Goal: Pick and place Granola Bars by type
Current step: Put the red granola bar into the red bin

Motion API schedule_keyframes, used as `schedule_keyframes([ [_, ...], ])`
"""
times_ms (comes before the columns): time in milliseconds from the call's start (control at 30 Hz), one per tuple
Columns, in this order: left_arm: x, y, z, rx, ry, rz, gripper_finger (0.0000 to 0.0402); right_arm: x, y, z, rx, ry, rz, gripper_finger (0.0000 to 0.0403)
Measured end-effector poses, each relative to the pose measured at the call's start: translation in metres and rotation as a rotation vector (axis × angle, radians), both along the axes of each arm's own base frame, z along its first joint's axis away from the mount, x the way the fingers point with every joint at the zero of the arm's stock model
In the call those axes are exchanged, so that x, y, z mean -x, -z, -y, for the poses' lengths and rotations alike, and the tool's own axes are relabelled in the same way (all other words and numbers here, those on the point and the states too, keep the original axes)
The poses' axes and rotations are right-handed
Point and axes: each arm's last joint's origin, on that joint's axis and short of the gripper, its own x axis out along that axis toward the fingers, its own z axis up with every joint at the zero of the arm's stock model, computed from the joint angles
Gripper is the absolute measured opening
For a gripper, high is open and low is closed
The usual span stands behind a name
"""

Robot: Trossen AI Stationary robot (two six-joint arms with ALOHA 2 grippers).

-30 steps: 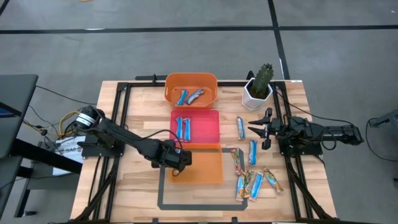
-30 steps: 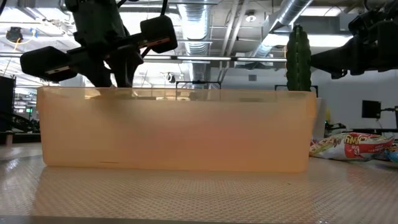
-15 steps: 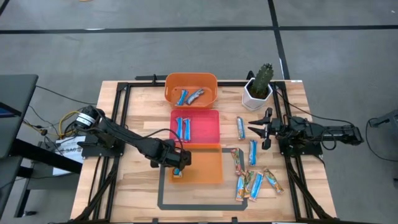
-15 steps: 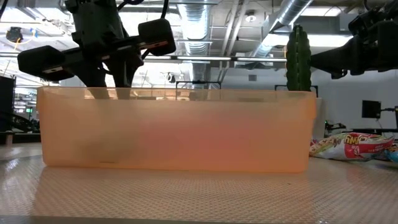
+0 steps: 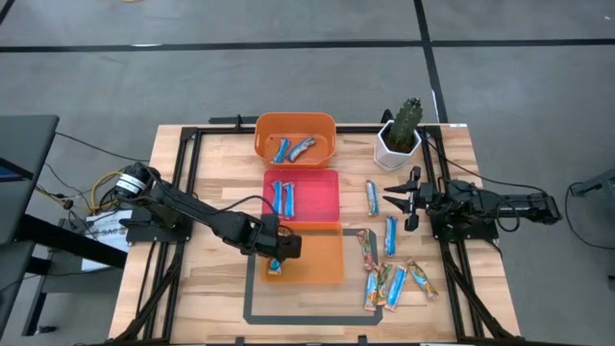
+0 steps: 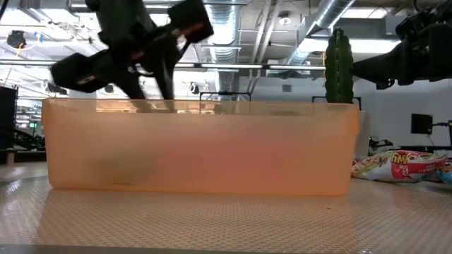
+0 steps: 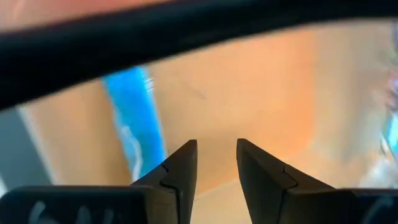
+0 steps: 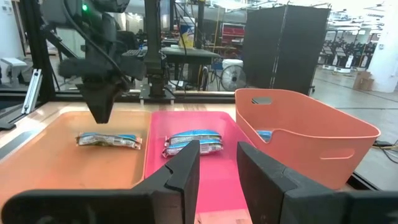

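A blue-wrapped granola bar [image 5: 275,265] lies flat on the floor of the near orange tray [image 5: 322,261], by its left near corner. It also shows in the left wrist view [image 7: 134,118] and the right wrist view [image 8: 109,140]. My left gripper [image 5: 284,246] hangs just above and beside the bar, open, with nothing between its fingers [image 7: 184,167]. Two blue bars [image 5: 282,197] lie in the pink tray [image 5: 322,197]. Two more bars [image 5: 293,148] are in the far orange bin [image 5: 295,125]. My right gripper [image 5: 392,201] waits open at the table's right side.
Several loose bars [image 5: 384,259] lie on the wood to the right of the trays. A potted cactus [image 5: 401,133] stands at the far right. Black frame rails [image 5: 183,192] run along both sides of the table. A black tape outline [image 5: 252,312] marks the near middle.
My left gripper has opened and let go of the blue bar, which now lies in the near orange tray. The gripper has rolled at the wrist and has shifted a little toward the table's right edge, away from the bar.
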Motion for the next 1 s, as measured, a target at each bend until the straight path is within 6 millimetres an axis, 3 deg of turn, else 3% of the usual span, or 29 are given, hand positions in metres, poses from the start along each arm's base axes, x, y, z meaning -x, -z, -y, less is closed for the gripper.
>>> schedule_keyframes([
  [200, 0.008, -0.036, -0.002, -0.205, 0.435, 0.158, 0.0105, 0.000, 0.000, 0.000, 0.000, 0.000, 0.000, 0.0102],
  [400, 0.032, -0.081, -0.014, -0.465, 0.896, 0.325, 0.0105, 0.000, 0.000, 0.000, 0.000, 0.000, 0.000, 0.0102],
  [500, 0.052, -0.090, -0.026, -0.611, 1.040, 0.388, 0.0105, 0.000, 0.000, 0.000, 0.000, 0.000, 0.000, 0.0102],
  [633, 0.086, -0.081, -0.041, -0.778, 1.127, 0.511, 0.0105, 0.000, 0.000, 0.000, 0.000, 0.000, 0.000, 0.0102],
  [833, 0.144, -0.041, -0.057, -0.962, 1.187, 0.699, 0.0105, 0.000, 0.000, 0.000, 0.000, 0.000, 0.000, 0.0102],
  [1000, 0.180, -0.014, -0.067, -1.085, 1.188, 0.811, 0.0105, 0.000, 0.000, 0.000, 0.000, 0.000, 0.000, 0.0102],
])
